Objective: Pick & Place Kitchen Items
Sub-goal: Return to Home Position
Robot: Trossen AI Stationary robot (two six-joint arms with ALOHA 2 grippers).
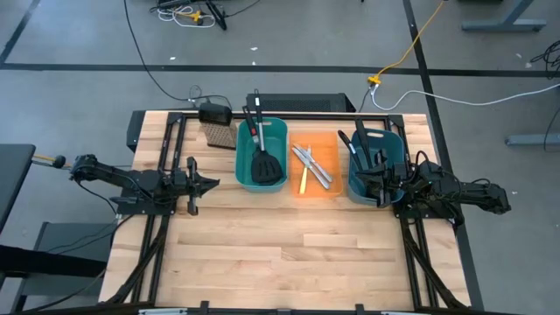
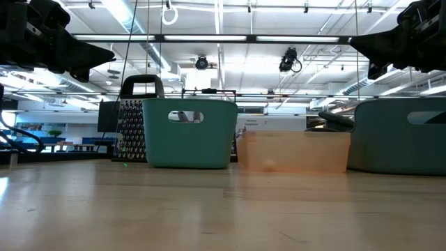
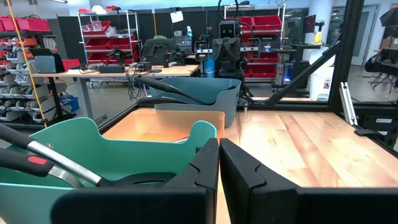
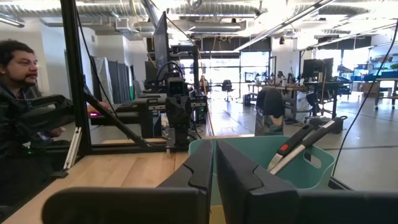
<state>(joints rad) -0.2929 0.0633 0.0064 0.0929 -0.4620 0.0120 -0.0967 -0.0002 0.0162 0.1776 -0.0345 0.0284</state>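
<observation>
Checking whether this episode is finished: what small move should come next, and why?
Probably draw the right gripper back from the right teal bin toward home: spatulas, knives and ladles already lie in bins; it and the left gripper look shut, empty.

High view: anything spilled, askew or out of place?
Nothing spilled. Spatulas lie in the left teal bin, knives in the orange bin, ladles in the right teal bin. Only a grater stands outside, beside the left bin.

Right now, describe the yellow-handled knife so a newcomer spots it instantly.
On the wooden table, find the one orange bin. The yellow-handled knife lies inside it beside the silver table knives. Its yellow handle alone sets it apart from them.
</observation>
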